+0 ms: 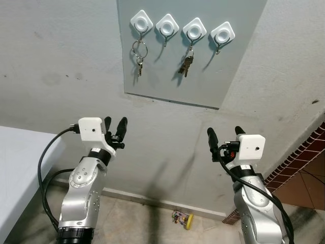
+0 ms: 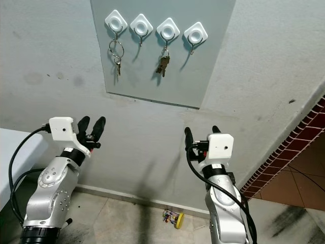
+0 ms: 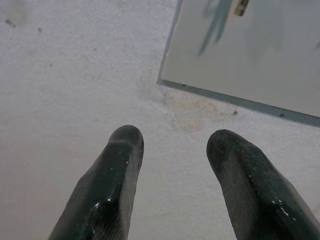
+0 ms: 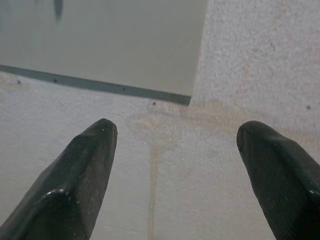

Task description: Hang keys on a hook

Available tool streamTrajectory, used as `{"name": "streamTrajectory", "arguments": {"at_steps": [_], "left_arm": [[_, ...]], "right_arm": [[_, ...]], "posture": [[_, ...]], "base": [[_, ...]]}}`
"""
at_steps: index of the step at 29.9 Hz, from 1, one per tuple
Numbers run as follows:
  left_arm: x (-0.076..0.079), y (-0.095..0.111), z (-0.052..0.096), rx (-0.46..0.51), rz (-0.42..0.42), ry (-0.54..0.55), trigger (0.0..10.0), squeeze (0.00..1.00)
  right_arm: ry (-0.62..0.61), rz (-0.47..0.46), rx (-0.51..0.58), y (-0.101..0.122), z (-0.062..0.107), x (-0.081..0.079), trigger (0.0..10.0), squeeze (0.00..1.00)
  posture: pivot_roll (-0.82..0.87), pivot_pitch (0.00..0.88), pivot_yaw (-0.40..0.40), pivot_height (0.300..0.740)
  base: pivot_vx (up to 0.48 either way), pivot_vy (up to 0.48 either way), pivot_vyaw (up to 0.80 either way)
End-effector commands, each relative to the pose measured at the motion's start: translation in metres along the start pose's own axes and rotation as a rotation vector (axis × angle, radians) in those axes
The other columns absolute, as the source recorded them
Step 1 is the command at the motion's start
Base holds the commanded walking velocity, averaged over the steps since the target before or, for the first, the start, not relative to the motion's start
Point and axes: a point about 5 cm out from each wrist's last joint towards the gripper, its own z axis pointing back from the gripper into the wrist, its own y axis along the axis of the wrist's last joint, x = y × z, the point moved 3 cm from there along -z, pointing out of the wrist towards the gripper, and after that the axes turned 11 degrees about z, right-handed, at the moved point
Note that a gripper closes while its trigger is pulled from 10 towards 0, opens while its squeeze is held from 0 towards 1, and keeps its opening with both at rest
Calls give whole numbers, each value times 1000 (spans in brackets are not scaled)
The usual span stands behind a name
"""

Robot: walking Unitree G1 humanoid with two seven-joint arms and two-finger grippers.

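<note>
A grey board (image 1: 167, 84) on the wall carries a row of white hooks (image 1: 168, 24). A key ring with a key (image 1: 139, 55) hangs from the leftmost hook (image 1: 141, 21). A bunch of keys (image 1: 186, 65) hangs from the third hook (image 1: 194, 29). A small colourful object with a yellow part (image 1: 183, 219) lies on the floor by the wall's foot. My left gripper (image 1: 115, 123) is open and empty, raised below the board's left corner (image 3: 165, 80). My right gripper (image 1: 223, 133) is also open and empty, below the board's right corner (image 4: 192, 97).
A white table (image 1: 20, 162) stands at the left edge, beside my left arm. A red brick wall (image 1: 304, 157) and tiled floor lie at the right. The bare plaster wall is close in front of both grippers.
</note>
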Motion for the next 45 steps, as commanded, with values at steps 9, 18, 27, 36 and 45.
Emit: {"name": "streamTrajectory", "arguments": {"at_steps": [9, 18, 27, 36, 45], "left_arm": [[-3, 6, -5, 3, -62, -17, 10000, 0], [-2, 8, -5, 10, -64, -26, 10000, 0], [-2, 9, -4, 17, -73, -29, 10000, 0], [-3, 8, -1, 23, -74, -22, 10000, 0], [-2, 9, -4, 26, -73, -26, 10000, 0]], "right_arm": [[-4, 47, -6, 1, -3, 5, 10000, 0], [33, 28, -2, 2, -2, 0, 10000, 0], [64, 32, 9, 4, -4, -4, 10000, 0], [90, 39, 24, 7, -6, -8, 10000, 0], [95, 41, 27, 7, -8, -7, 10000, 0]], "posture": [[-106, 0, -33, 740], [-102, 0, -38, 740], [-88, 0, -53, 740], [-77, 0, -61, 740], [-77, 0, -64, 740]], "base": [[0, 0, 800], [0, 0, 800], [0, 0, 800], [0, 0, 800], [0, 0, 800]]}}
